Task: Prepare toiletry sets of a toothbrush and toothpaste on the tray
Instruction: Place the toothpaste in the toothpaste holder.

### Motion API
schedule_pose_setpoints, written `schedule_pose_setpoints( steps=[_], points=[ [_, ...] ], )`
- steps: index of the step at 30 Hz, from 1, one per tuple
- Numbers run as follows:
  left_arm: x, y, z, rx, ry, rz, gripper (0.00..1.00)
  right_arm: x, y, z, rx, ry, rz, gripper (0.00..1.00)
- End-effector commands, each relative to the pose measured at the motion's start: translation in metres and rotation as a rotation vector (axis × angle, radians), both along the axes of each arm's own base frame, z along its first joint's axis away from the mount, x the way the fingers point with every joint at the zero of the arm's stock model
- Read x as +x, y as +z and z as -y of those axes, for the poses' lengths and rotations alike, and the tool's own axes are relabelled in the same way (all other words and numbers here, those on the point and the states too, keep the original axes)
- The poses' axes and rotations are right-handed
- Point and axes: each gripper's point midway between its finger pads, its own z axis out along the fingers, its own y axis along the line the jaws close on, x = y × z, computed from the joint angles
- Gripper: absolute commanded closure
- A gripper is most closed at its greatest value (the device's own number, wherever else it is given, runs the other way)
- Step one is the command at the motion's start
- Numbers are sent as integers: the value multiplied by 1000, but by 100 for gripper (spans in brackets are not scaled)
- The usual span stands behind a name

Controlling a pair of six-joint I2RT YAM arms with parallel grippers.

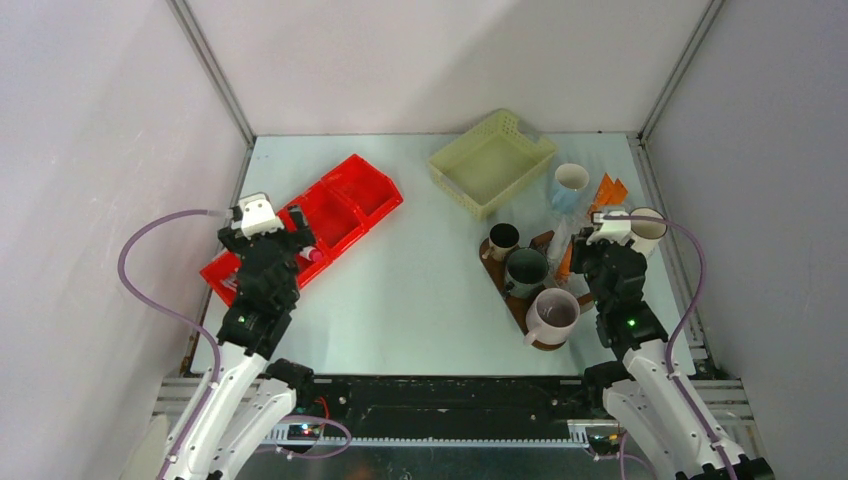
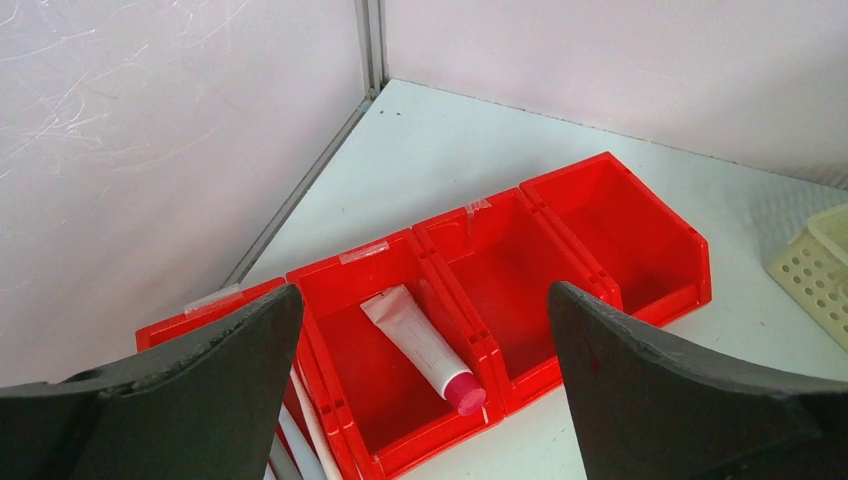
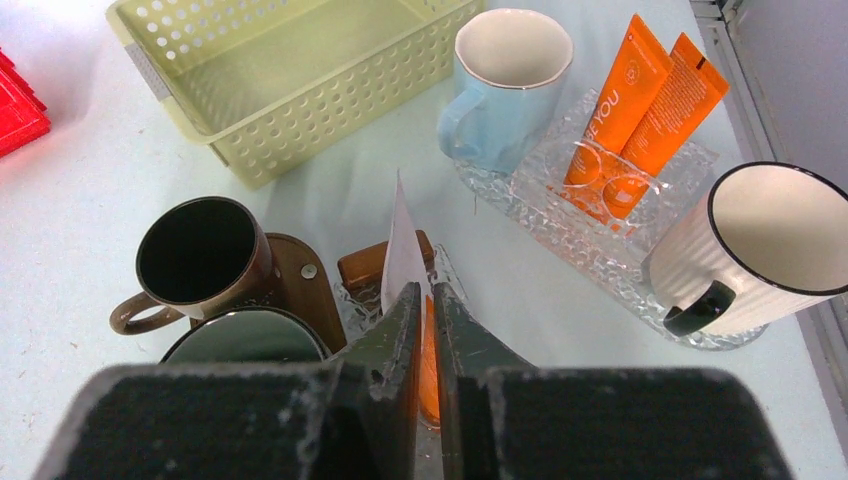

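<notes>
The dark brown oval tray (image 1: 519, 306) carries a small dark brown mug (image 1: 503, 241), a dark green mug (image 1: 526, 270) and a mauve-grey mug (image 1: 553, 315). My right gripper (image 3: 425, 292) hangs at the tray's right edge, shut on a flat white toothpaste tube (image 3: 402, 240) that sticks up past the fingertips. An orange tube shows in the gap below it. My left gripper (image 2: 422, 292) is open and empty above the red bin (image 2: 600, 215), over a white tube with a pink cap (image 2: 420, 345). White toothbrushes (image 2: 305, 440) lie in the compartment to its left.
A pale yellow mesh basket (image 1: 492, 160) stands at the back. A clear glass tray (image 3: 600, 235) holds a light blue mug (image 3: 505, 75), two orange tubes (image 3: 640, 100) and a white ribbed mug (image 3: 760, 245). The enclosure walls are close on both sides.
</notes>
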Motion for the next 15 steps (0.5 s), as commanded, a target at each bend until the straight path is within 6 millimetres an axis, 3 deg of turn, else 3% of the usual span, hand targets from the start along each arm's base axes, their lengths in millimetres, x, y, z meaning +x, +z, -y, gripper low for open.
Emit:
schedule_pose_setpoints(
  steps=[1, 9, 15],
  points=[
    [-1, 6, -7, 6, 31, 28, 0, 2, 13, 1, -13, -6, 48, 89],
    [0, 3, -6, 5, 35, 14, 0, -3, 40, 2, -19, 0, 122, 77],
    [5, -8, -5, -11, 49, -53, 0, -14, 64, 9, -8, -29, 178, 49]
  ],
)
